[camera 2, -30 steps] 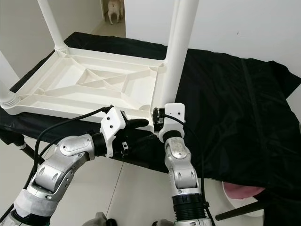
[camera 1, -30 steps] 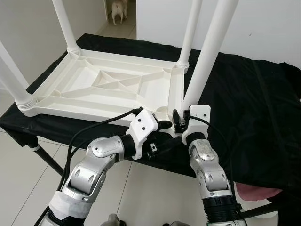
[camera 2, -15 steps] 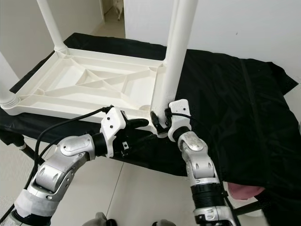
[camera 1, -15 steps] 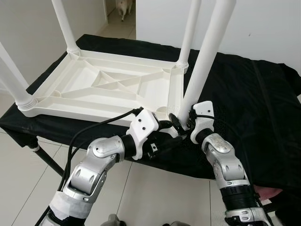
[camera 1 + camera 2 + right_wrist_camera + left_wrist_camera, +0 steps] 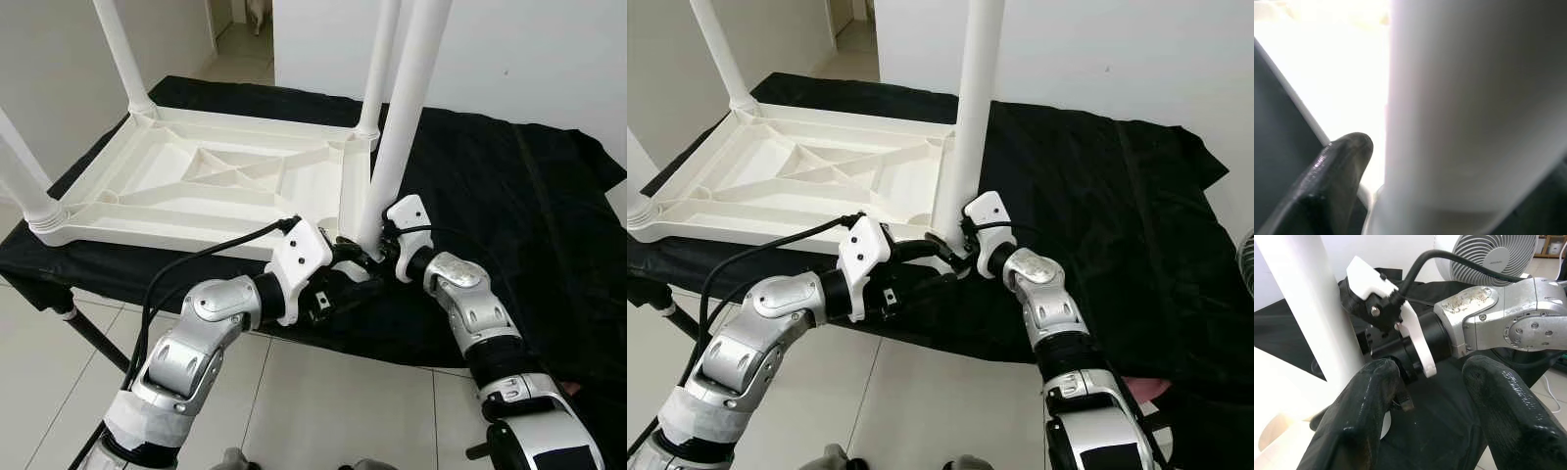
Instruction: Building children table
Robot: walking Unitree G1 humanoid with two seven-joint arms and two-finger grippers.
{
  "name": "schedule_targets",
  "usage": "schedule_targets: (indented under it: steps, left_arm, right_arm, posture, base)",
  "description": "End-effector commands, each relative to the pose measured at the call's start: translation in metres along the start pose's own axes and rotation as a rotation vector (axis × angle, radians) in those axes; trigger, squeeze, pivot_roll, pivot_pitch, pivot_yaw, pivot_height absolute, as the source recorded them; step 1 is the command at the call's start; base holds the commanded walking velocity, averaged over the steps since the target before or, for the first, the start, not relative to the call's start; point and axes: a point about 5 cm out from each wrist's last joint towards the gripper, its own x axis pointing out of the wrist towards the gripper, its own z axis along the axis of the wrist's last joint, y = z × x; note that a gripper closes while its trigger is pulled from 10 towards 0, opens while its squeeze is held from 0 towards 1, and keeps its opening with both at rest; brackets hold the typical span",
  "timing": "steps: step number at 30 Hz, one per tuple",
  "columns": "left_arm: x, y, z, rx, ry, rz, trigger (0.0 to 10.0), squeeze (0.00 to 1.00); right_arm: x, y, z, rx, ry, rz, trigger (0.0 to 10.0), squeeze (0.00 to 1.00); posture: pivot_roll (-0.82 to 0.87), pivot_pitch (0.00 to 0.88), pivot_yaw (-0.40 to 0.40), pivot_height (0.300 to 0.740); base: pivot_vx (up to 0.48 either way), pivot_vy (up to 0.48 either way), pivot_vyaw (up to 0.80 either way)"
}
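Note:
A white plastic children's table lies upside down on a black-covered surface, its legs pointing up. The near right leg stands at the table's near right corner, leaning slightly. My right gripper is open around the base of this leg from the right; in the right wrist view the leg sits against one black finger. My left gripper is just left of that corner, low at the table's front edge. It is open, and its fingers are spread with nothing between them, pointing at the right wrist.
The black cloth covers the work surface to the right of the table. Pale floor tiles lie below the front edge. A dog stands in the far doorway. A white fan is to the right.
My right arm has swung out to the right, and its gripper is now open around the leg base from the side. The leg stands more upright. The left arm has barely moved.

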Motion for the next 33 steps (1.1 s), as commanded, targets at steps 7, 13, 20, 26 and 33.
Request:
schedule_targets:
  steps: [7, 13, 20, 26, 33]
  left_arm:
    - [0.0, 0.002, -0.001, -0.004, 0.001, 0.031, 10.0, 0.0]
    - [-0.001, 0.001, 0.0, -0.011, -0.005, 0.03, 10.0, 0.0]
    - [0.0, 0.0, -0.001, -0.017, -0.004, 0.027, 10.0, 0.0]
    - [0.001, -0.001, -0.001, -0.021, -0.006, 0.022, 10.0, 0.0]
    - [0.005, 0.001, 0.0, -0.019, -0.016, 0.008, 10.0, 0.0]
  right_arm:
    - [-0.001, 0.0, -0.014, 0.021, 0.061, 0.106, 0.0, 0.0]
    - [-0.008, -0.005, -0.02, 0.038, 0.061, 0.052, 0.0, 0.0]
    - [-0.017, -0.004, -0.014, 0.041, 0.002, -0.094, 0.0, 0.0]
    - [-0.022, 0.0, -0.008, 0.108, -0.007, -0.359, 0.0, 0.0]
    - [-0.03, 0.027, -0.006, 0.218, 0.019, -0.779, 0.0, 0.0]
  posture:
    - [-0.07, 0.027, 0.01, 0.74]
    - [-0.07, 0.036, 0.011, 0.74]
    - [-0.09, 0.051, 0.009, 0.74]
    - [-0.11, 0.062, 0.011, 0.74]
    - [-0.12, 0.065, 0.013, 0.74]
  base:
    - [0.0, 0.0, 0.0]
    - [0.0, 0.0, 0.0]
    - [0.0, 0.0, 0.0]
    - [0.0, 0.0, 0.0]
    - [0.0, 0.0, 0.0]
